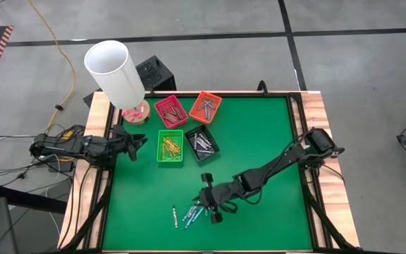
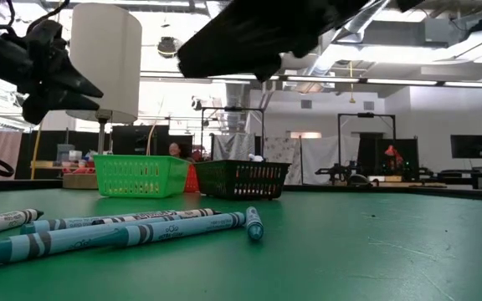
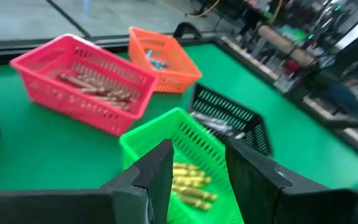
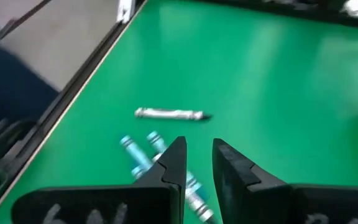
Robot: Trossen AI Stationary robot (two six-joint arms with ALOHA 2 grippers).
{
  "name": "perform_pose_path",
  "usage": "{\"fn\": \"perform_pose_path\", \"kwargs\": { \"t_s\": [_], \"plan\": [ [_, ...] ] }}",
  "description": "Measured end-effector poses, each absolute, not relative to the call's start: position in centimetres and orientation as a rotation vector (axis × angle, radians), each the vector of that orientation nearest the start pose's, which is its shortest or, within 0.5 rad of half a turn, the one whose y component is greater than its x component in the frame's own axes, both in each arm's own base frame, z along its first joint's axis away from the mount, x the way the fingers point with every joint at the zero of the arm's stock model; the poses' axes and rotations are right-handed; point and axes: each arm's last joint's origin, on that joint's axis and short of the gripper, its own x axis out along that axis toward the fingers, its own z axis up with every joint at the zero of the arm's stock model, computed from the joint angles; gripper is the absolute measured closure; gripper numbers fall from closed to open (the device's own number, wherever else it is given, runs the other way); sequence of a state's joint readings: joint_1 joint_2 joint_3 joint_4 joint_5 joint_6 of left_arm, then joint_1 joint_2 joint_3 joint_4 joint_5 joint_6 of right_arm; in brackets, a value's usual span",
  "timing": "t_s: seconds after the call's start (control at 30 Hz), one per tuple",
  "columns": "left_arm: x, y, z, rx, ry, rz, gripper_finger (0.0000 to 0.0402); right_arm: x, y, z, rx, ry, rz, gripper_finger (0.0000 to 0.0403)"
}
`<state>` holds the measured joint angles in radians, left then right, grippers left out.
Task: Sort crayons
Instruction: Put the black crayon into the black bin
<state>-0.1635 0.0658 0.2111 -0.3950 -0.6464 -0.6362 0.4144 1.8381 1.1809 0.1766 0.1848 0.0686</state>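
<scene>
The right gripper [image 1: 204, 204] hovered low over the front of the green worktop [image 1: 259, 141], directly above a small cluster of loose crayons [image 1: 189, 215]. In the right wrist view its two dark fingers [image 4: 174, 163] stood a little apart with nothing between them, and the light blue crayons [image 4: 143, 155] lay on the felt just beyond the tips. A grey-white crayon [image 4: 169, 114] lay alone, slightly apart from the blue ones (its dark tip pointed away from the worktop's edge). From table height the blue crayons [image 2: 132, 230] lay nearly parallel and touching one another, with a white one [image 2: 2, 221] beside them.

The left gripper [image 1: 138, 144] waited at the left edge of the worktop, just beside the green tray [image 1: 170, 146]. Its fingers [image 3: 157, 171] were spread with a clear gap and held nothing; between them showed the yellow-orange crayons [image 3: 188, 180] already lying in the green tray.

The four trays sat together toward the back of the worktop. The red tray [image 1: 170, 111] held red-brown crayons [image 3: 95, 90], the orange tray [image 1: 205, 107] held a few blue ones, and the black tray [image 1: 201, 144] held grey-white ones. A white cylinder [image 1: 115, 70] (on a round wooden base) stood at the back left corner, near the red tray.
</scene>
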Motion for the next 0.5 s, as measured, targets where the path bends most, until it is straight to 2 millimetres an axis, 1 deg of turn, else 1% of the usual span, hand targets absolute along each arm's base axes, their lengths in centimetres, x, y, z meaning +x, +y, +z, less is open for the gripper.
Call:
{"fn": "perform_pose_path", "kwargs": {
  "t_s": [0.13,0.37,0.43,0.5],
  "plan": [
    [8.2,0.3,20.1,-0.553,0.009,0.470,0.0265,36.8,16.6,20.8,-0.093,0.503,0.230,0.0329],
    [8.5,-0.4,22.5,-0.458,-0.137,0.166,0.0265,36.8,16.9,20.9,-0.088,0.491,0.237,0.0329],
    [8.5,-0.5,22.9,-0.465,-0.166,0.126,0.0265,36.8,16.9,21.0,-0.084,0.480,0.238,0.0329],
    [8.5,-0.5,22.9,-0.476,-0.170,0.121,0.0265,36.8,16.9,21.0,-0.085,0.482,0.237,0.0329]
  ]
}}
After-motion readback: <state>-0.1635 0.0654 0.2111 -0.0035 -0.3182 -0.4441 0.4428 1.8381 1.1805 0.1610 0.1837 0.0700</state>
